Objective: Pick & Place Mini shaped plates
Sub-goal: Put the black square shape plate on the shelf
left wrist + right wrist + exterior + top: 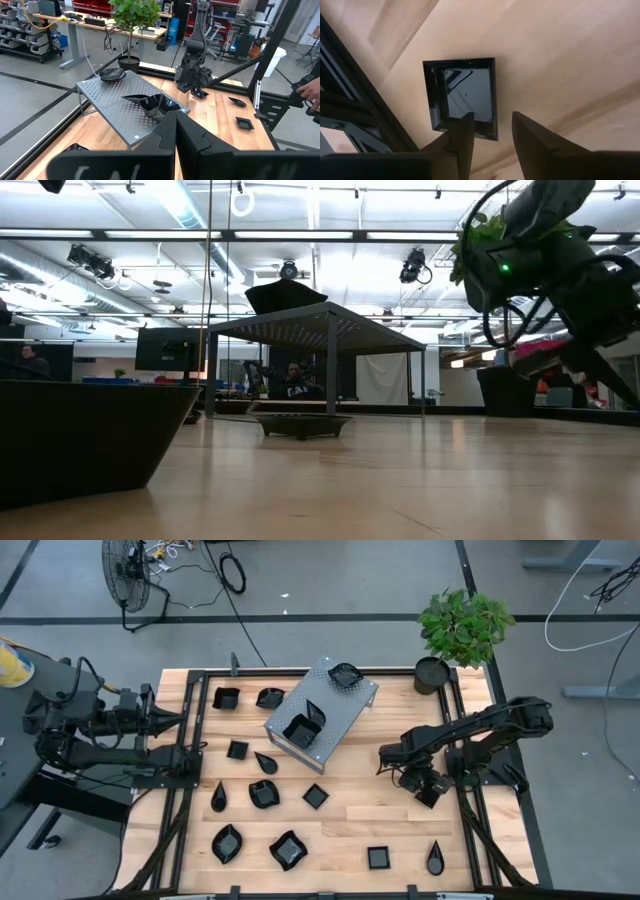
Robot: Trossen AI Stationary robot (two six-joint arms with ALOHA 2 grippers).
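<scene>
Over the table's right side, the right gripper (pixel 428 790) is positioned low above the wood, fingers (pixel 462 135) parted w/ a gap between them, nothing held. Directly beneath it, per right wrist view, a square plate (pixel 465 97) is seen flat on the wood, beside the black frame rail; one finger tip overlaps the plate's near rim, contact can't be confirmed.

Left gripper (pixel 180 723) is parked at the table's left edge, fingers (pixel 165 137) pressed together, empty.

Mini shaped plates are spread across the table (pixel 360 810): a teardrop (pixel 218 797), a leaf dish (pixel 227 843), a wavy-rimmed one (pixel 288 850), small squares (pixel 378 858) and others toward the front and left. Grey perforated metal stand (pixel 335 710) is set at an angle near table centre, w/ one plate (pixel 345 675) on its far corner and stacked dishes (pixel 305 726) on its near end. Potted plant (pixel 460 630) stands at the far right corner.
</scene>
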